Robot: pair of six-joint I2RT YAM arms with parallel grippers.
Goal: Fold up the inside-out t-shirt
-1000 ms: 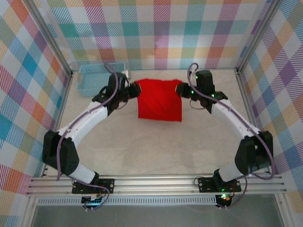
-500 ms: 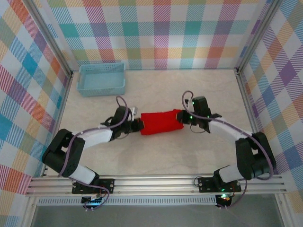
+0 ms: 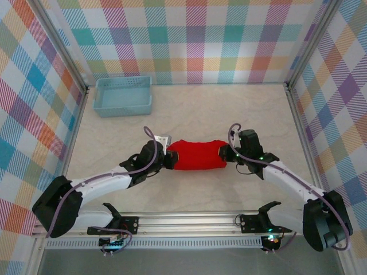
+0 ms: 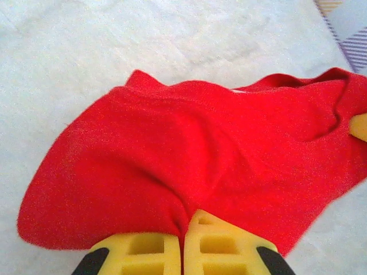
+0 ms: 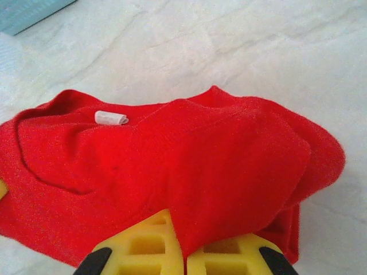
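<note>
My left pincer (image 4: 183,232) and right pincer (image 5: 183,243) are clamped on the lumpy t-shirt (image 3: 198,156) mid-frame, so releasing unevenly could flop the fold open.

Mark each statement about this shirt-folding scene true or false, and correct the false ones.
1. The left gripper and the right gripper are each shut on one end of the t-shirt. True.
2. The basket stands at the far left, apart from the t-shirt. True.
3. The t-shirt is spread out flat and wide. False: it lies as a narrow bunched band on the table.
4. The t-shirt carries a large print. False: it is plain red, with a small white tag.
</note>
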